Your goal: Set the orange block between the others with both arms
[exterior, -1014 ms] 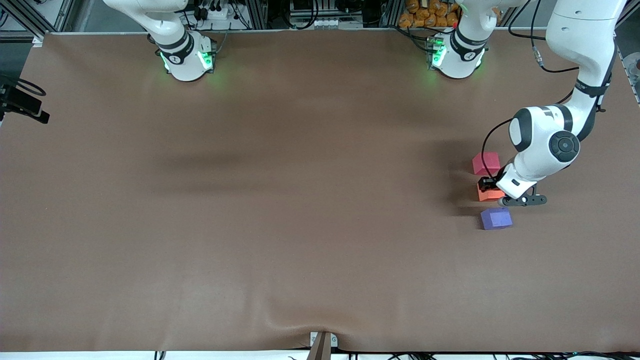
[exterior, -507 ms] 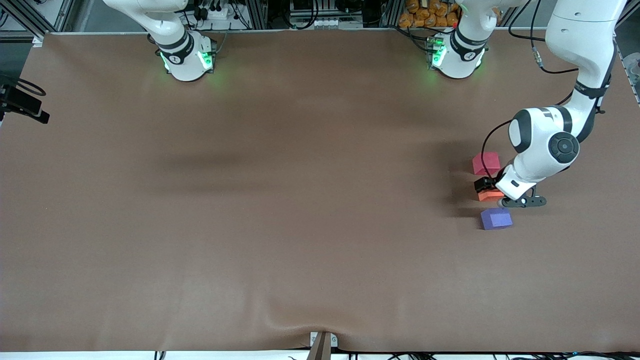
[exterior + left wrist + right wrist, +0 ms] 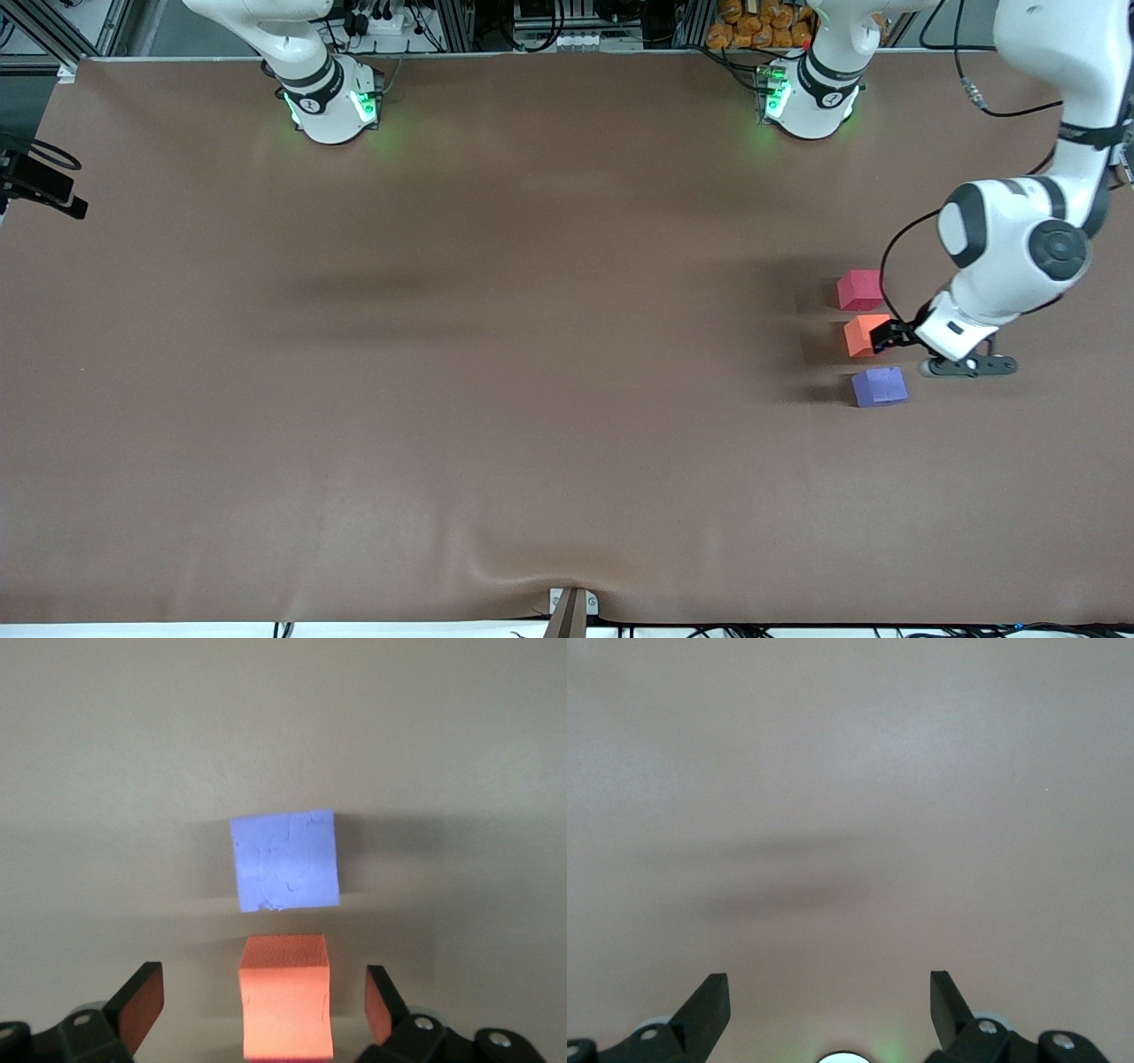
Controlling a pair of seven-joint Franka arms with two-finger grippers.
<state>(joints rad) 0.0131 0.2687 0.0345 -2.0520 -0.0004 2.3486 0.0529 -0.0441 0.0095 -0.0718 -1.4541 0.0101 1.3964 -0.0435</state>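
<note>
The brown table (image 3: pixel 496 372) spans the whole front view, bare except for three cubes toward the left arm's end. The left arm (image 3: pixel 1019 248) reaches down from its base to those cubes, while the right arm (image 3: pixel 301 53) waits folded up near its own base, its gripper (image 3: pixel 830 1005) spread wide over bare tabletop with nothing between the fingers. The left gripper (image 3: pixel 264 1010) also stands wide open well above the orange block (image 3: pixel 866 335), its fingers clear of the block's sides in the wrist view, so the block sits free on the table. That block lies between the others: the red-pink cube (image 3: pixel 859 290) farther from the front camera and the purple cube (image 3: pixel 879 386) nearer to it, each close to the orange one but apart from it. The placement looks done, and what remains is to pull the left gripper away. The risk I see lies there: the fingers hang well above the block, but if they dipped low, a sideways withdrawal could clip it and knock it out of line, or brush the purple cube just beside it. A straight lift would probably avoid this.
</note>
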